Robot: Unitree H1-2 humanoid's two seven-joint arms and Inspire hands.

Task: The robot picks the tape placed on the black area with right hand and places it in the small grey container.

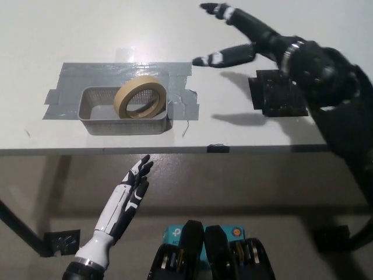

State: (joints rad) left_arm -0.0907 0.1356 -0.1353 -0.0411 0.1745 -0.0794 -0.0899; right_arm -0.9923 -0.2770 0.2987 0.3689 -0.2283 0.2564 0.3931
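A beige roll of tape (140, 96) leans tilted in the right half of the small grey mesh container (93, 119), its upper edge resting against the container's right wall. My black right hand (245, 36) hovers open above the table, up and to the right of the container, fingers spread and holding nothing. It is near the upper left of the black area (280, 93), which my right arm partly covers. My white left hand (129, 195) rests open below the table's front edge at the lower left.
The container sits on a patch of grey tape (70, 81) stuck to the white table (58, 29). The table's front edge runs across the picture's middle. A dark bracket (58, 242) lies on the floor at the lower left.
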